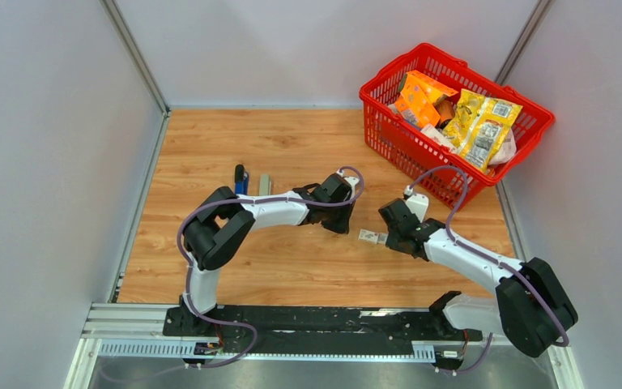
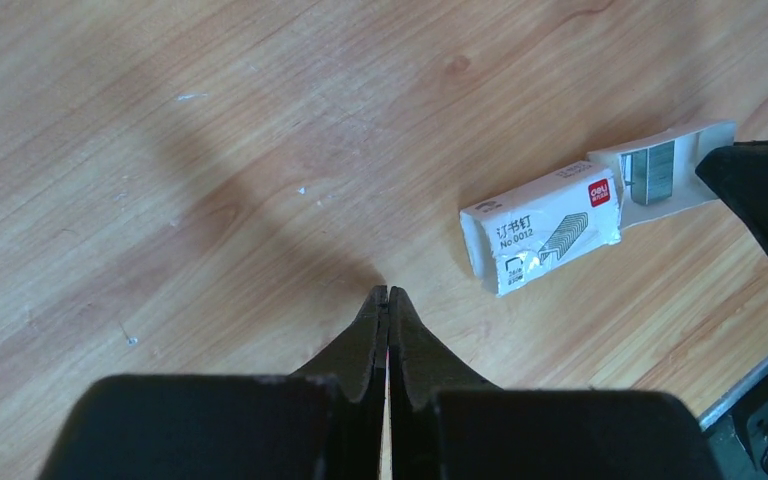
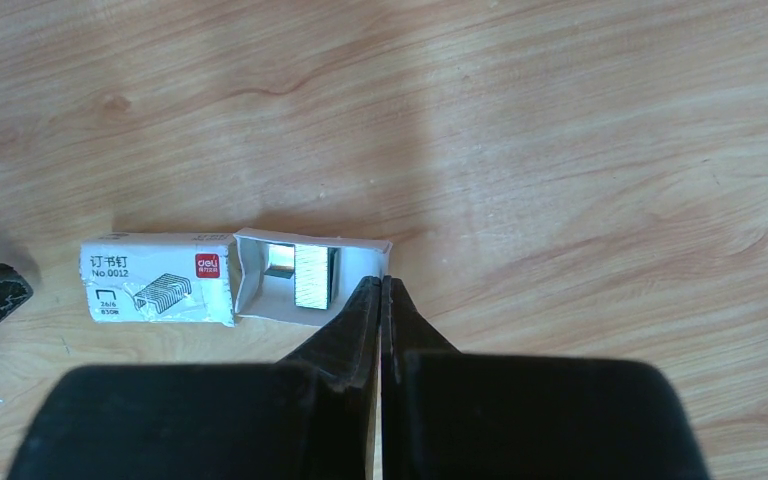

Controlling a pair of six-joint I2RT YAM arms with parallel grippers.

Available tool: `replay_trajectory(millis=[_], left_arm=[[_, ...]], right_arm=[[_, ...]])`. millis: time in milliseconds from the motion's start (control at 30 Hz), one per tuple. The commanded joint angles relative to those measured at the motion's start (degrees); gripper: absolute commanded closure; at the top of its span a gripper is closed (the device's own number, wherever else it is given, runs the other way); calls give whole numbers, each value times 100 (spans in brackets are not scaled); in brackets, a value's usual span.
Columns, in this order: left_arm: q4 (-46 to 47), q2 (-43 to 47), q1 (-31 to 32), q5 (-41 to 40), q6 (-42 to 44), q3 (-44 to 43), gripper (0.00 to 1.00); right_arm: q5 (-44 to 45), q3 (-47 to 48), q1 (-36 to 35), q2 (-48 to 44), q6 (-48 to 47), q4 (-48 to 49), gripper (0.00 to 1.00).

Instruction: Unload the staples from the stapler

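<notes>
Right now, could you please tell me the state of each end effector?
Left end effector: closed, nothing visibly held.
Right end effector: closed, pinching the end wall of the open staple box's tray.

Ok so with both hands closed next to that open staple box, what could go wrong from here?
The right hand sits closed at the rim of the slid-out tray; a nudge could tip the staples onto the table. The left hand is close beyond the box sleeve, so the two hands might collide over it.
</notes>
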State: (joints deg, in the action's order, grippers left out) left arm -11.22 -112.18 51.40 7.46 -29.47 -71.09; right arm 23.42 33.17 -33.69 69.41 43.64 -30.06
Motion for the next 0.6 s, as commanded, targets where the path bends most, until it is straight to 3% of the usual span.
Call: replay_trajectory(millis=[0,567], left_arm=[[41,-102,46,62,12,-239,100],[6,-129,90,80,38,-327,100]], right_arm=[[48,49,-85,-41,-40,106,100],[383,41,-357,-68,110,-79,100]])
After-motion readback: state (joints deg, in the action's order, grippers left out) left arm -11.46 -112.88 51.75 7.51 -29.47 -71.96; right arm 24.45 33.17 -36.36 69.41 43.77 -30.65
